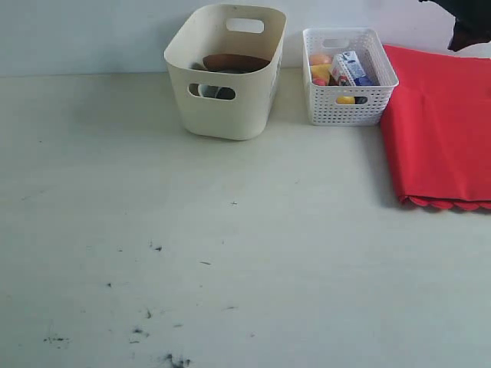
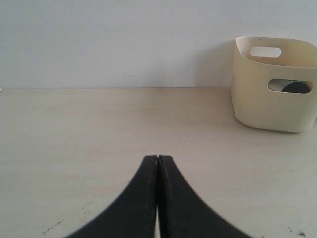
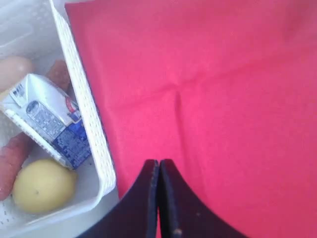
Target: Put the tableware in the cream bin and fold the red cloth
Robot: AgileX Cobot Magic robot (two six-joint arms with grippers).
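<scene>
The cream bin (image 1: 226, 84) stands at the back of the table, and in the left wrist view the cream bin (image 2: 275, 94) shows apart from the gripper. A brown wooden plate (image 1: 235, 62) leans inside it, with steel tableware (image 1: 211, 92) visible through the handle cut-out. The red cloth (image 1: 441, 123) lies folded at the right, scalloped edge (image 1: 449, 204) toward the front. My right gripper (image 3: 159, 161) is shut and empty above the red cloth (image 3: 223, 99). Only a dark part of the right arm (image 1: 468, 23) shows in the exterior view. My left gripper (image 2: 157, 157) is shut, empty, over bare table.
A white mesh basket (image 1: 349, 107) stands between bin and cloth, holding a milk carton (image 1: 351, 69) and food. The right wrist view shows the basket wall (image 3: 84, 104), carton (image 3: 47, 119) and lemon (image 3: 43, 184). Dark smudges (image 1: 153, 314) mark the table's front left.
</scene>
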